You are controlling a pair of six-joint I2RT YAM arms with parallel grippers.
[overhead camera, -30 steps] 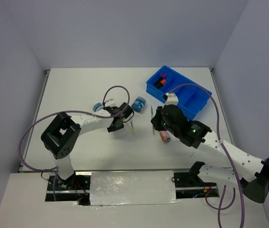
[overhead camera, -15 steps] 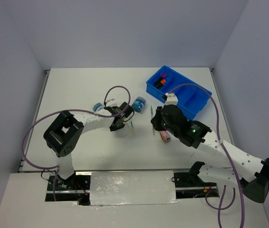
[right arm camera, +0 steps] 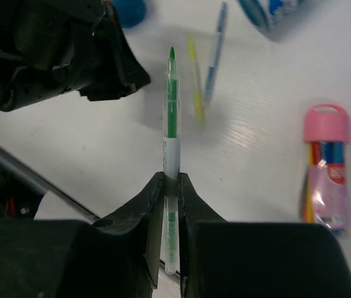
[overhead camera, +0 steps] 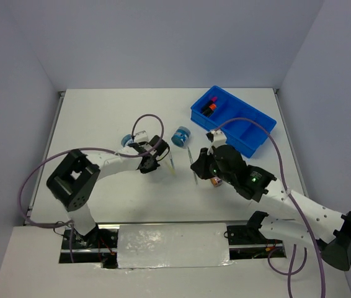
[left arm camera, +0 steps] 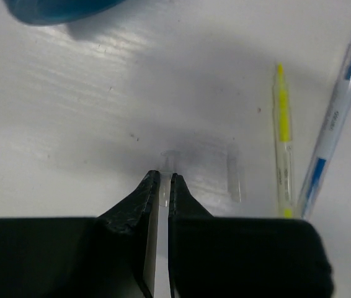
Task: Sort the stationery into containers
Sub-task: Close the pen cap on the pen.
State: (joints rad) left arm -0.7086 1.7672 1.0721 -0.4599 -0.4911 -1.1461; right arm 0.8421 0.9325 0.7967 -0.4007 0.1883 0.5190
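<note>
My left gripper (left arm camera: 164,177) is low over the table, its jaws pinched on a small clear cap (left arm camera: 165,162). A second clear cap (left arm camera: 234,175) lies just to the right. Beyond it lie a yellow pen (left arm camera: 282,139) and a blue pen (left arm camera: 337,115). My right gripper (right arm camera: 171,178) is shut on a green pen (right arm camera: 172,118), held above the table. In the top view the left gripper (overhead camera: 151,164) and right gripper (overhead camera: 196,169) flank the two loose pens (overhead camera: 172,165). The blue tray (overhead camera: 250,141) stands at the back right, with highlighters (overhead camera: 209,107) in its far compartment.
One round blue tub (overhead camera: 180,136) sits between the arms, another (overhead camera: 127,141) behind the left arm. A pink-capped cylinder of pens (right arm camera: 326,171) lies under the right arm. The left arm's black body (right arm camera: 57,49) is close to the green pen's tip.
The left gripper has closed its jaws on the clear cap. The right arm has swung left and nearer with the green pen.
</note>
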